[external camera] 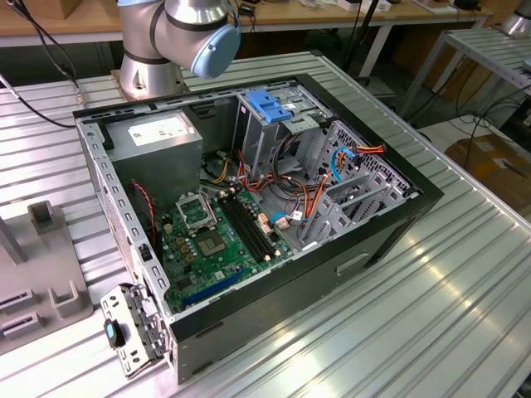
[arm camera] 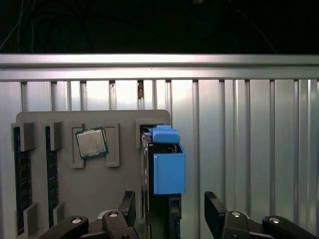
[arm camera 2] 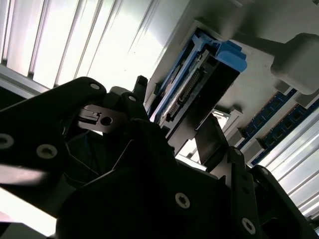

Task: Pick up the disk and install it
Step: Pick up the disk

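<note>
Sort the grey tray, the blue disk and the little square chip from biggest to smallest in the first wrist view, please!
1. grey tray
2. disk, standing up nearer the camera, so it may look bigger than it is
3. chip

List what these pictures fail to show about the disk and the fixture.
The disk: edge-on in the first wrist view, broad faces turned away.
Its lower end: cut off there by the picture's edge, between the fingers of the gripper.
The grey fixture: exterior view, cut off by that view's left edge.
</note>
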`<state>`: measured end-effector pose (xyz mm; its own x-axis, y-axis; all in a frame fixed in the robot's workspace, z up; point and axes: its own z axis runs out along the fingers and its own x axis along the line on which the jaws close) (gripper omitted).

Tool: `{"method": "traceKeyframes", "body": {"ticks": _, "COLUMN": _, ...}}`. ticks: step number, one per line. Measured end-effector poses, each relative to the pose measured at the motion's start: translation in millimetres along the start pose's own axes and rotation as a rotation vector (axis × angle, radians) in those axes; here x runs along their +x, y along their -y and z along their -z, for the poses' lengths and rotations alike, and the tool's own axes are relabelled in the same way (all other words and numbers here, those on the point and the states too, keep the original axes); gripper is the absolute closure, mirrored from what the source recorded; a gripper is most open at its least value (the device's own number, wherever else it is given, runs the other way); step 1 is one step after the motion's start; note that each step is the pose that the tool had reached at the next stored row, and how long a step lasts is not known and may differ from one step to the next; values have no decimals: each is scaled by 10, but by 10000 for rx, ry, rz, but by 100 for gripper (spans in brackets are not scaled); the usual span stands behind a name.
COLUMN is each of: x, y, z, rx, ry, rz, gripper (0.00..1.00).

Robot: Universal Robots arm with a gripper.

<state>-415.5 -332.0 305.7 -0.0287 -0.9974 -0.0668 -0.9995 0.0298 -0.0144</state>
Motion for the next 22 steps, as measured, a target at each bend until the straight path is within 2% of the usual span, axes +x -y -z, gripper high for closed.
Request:
{"method": "traceKeyframes", "body": {"ticks": 3, "x": 0, "y": 0, "z": -1, "rx": 0, "ry": 0, "rz": 1, "gripper": 34}}
{"method": "traceKeyframes", "body": {"ticks": 5, "x": 0, "y": -1, "z": -2, "rx": -99, "ry": -2, "rz": -8, "gripper": 34}}
{"method": "traceKeyframes", "body": {"ticks": 7, "x": 0, "y": 0, "z": -2, "rx": -115, "ry": -3, "rz": -8, "gripper": 34}}
{"method": "traceKeyframes", "body": {"ticks": 16, "x": 4, "y": 5, "z": 12, "rx": -121, "ry": -4, "rz": -76, "gripper": 34}}
{"method": "traceKeyframes", "body": {"ticks": 22, "x": 4, "y": 30, "z": 10, "rx": -127, "ry": -4, "rz": -80, "gripper": 34}}
